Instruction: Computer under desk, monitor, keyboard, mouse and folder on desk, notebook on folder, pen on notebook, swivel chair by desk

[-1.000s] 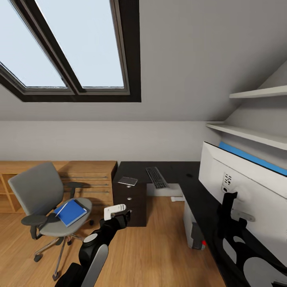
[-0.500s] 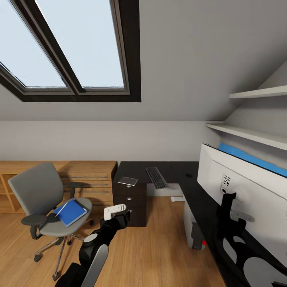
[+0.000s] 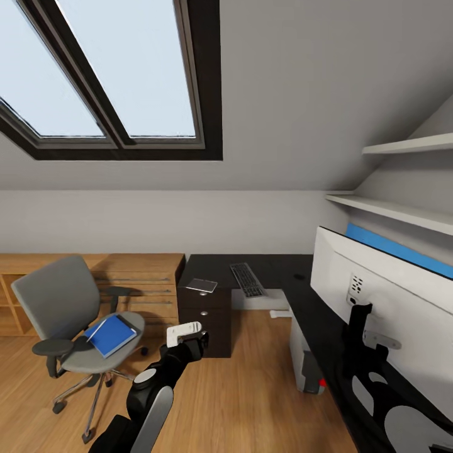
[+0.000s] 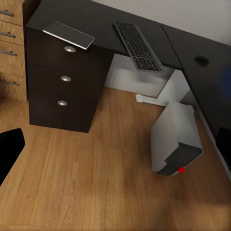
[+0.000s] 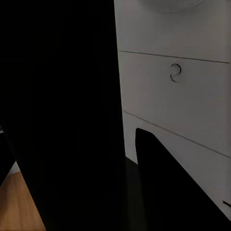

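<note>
While the folder point(image 3: 111, 335) lies on the chair point(image 3: 69, 321) seat, the left gripper point(image 3: 187, 336) hangs clear of the desk point(image 3: 277, 272) edge, grip state indeterminable.

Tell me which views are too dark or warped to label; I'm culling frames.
Head view: evenly lit, wide-angle bend in the skylight frame, monitor looms large. Left wrist view: clear, soft sheen on the desk and notebook. Right wrist view: mostly black, too close to the monitor's white back; poor for labeling.

Folder point(image 3: 111, 335) on swivel chair point(image 3: 66, 321), left of desk point(image 3: 270, 272) bearing keyboard point(image 3: 246, 279).
</note>
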You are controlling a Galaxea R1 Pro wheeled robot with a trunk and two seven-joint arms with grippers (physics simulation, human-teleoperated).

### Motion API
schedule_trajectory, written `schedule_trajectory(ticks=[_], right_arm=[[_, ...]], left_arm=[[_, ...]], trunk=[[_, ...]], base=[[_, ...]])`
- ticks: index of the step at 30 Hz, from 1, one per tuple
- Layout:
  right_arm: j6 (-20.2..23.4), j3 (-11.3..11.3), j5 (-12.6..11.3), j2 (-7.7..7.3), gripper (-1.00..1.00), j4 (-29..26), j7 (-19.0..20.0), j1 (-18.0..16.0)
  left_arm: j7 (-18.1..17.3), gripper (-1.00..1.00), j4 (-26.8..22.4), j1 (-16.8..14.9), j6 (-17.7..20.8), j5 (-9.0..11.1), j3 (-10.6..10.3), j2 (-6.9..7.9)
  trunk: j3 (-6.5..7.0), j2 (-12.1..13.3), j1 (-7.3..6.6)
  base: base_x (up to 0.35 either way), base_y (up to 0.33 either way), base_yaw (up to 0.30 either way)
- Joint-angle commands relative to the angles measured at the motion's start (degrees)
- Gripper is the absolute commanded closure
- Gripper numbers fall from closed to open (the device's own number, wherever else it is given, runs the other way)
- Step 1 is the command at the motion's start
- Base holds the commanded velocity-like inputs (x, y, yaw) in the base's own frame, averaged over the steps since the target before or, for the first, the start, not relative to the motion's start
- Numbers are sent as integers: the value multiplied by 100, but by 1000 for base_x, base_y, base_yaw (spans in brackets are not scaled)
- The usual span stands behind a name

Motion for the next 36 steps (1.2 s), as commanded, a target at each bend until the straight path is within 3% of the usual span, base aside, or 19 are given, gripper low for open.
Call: schedule_trajectory(ticks=[1,26,36], right_arm=[[-22,44,-19,-2,100,-4,2,-7],[-21,43,-16,3,100,9,2,-7],[-21,44,-16,4,100,9,-4,-7]], left_arm=[[56,-100,-4,-3,11,60,-8,1],[56,-100,-5,-3,11,60,0,1],[56,-100,-4,-3,11,60,-7,1]], trunk=[[-19,-48,24],[-468,-1050,573],[-647,-1452,793]], base=[[0,0,0],[-4,0,0],[-278,0,0]])
